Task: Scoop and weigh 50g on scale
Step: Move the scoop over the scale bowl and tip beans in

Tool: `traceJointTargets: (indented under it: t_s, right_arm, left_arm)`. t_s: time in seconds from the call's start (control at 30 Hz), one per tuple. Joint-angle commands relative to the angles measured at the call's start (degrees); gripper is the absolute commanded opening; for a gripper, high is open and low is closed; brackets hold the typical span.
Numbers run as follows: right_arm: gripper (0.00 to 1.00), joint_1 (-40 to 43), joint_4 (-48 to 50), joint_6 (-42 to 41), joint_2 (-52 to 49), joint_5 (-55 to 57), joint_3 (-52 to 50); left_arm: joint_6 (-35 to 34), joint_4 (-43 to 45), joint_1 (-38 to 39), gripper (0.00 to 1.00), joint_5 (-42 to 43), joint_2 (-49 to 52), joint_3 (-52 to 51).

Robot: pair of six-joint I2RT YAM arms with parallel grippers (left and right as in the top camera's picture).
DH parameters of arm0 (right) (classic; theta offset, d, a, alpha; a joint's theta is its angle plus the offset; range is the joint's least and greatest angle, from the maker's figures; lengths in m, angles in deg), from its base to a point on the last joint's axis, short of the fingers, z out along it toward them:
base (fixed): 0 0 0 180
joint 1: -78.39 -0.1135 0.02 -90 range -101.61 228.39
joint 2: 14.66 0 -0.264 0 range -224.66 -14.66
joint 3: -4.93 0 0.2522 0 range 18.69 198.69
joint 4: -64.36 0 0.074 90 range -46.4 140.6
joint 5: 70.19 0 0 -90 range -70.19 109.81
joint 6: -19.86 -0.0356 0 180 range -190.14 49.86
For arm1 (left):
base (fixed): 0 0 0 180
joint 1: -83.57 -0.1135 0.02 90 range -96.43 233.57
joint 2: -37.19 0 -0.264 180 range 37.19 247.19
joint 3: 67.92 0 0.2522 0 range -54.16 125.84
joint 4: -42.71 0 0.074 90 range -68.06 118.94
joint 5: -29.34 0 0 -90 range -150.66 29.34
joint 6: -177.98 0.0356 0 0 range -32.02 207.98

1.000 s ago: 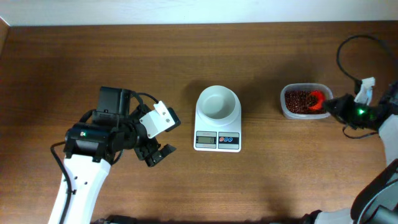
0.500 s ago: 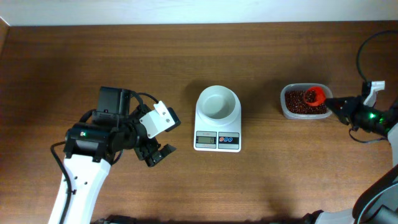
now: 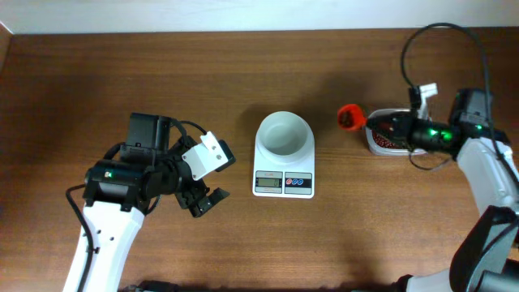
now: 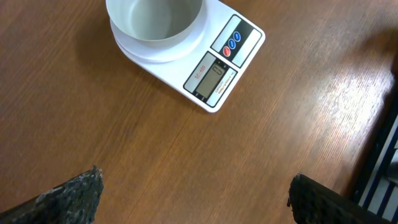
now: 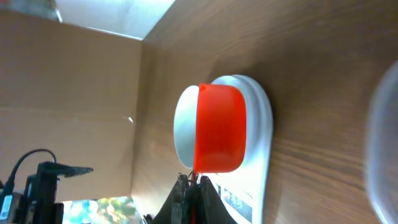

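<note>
The white scale [image 3: 283, 182] stands mid-table with an empty white bowl [image 3: 284, 134] on top. My right gripper [image 3: 371, 123] is shut on the handle of a red scoop [image 3: 349, 117], which hangs just right of the bowl and left of the clear tub [image 3: 375, 146]. Reddish-brown beans [image 3: 389, 145] show in the tub under my right arm. The scoop's inside looks dark; I cannot tell what it holds. In the right wrist view the scoop [image 5: 219, 127] hangs in front of the bowl [image 5: 184, 134]. My left gripper [image 3: 207, 203] is open, left of the scale [image 4: 217, 68], over bare wood.
The left arm's black body [image 3: 134, 174] fills the table's left part. A cable [image 3: 442, 40] loops above the right arm. The pale wall edge [image 3: 243, 12] runs along the back.
My right arm has swung left, lifting the red scoop out of the tub to a spot beside the bowl. The left arm has not moved.
</note>
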Motion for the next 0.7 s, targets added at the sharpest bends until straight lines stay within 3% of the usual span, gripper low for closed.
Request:
traceJointTargets:
  t_s: [0.0, 0.2, 0.27, 0.5, 0.67]
  right_arm:
    - [0.04, -4.9, 2.7, -4.3, -0.3, -1.3, 0.4]
    - [0.04, -15.5, 9.4, -8.0, -0.3, 3.8, 0.4]
    - [0.04, -18.3, 9.5, -4.2, -0.3, 9.4, 0.4]
    - [0.04, -23.3, 9.6, 17.8, -0.3, 11.2, 0.4]
    - [0.04, -23.8, 9.6, 24.9, -0.3, 14.8, 0.4]
  left_arm:
    - [-0.7, 0.1, 0.2, 0.99, -0.2, -0.1, -0.1]
    - [-0.7, 0.1, 0.2, 0.99, -0.2, -0.1, -0.1]
    - [-0.7, 0.1, 0.2, 0.99, -0.2, -0.1, -0.1]
    - [-0.7, 0.1, 0.2, 0.99, -0.2, -0.1, -0.1]
    - [-0.7, 0.1, 0.2, 0.99, -0.2, -0.1, -0.1]
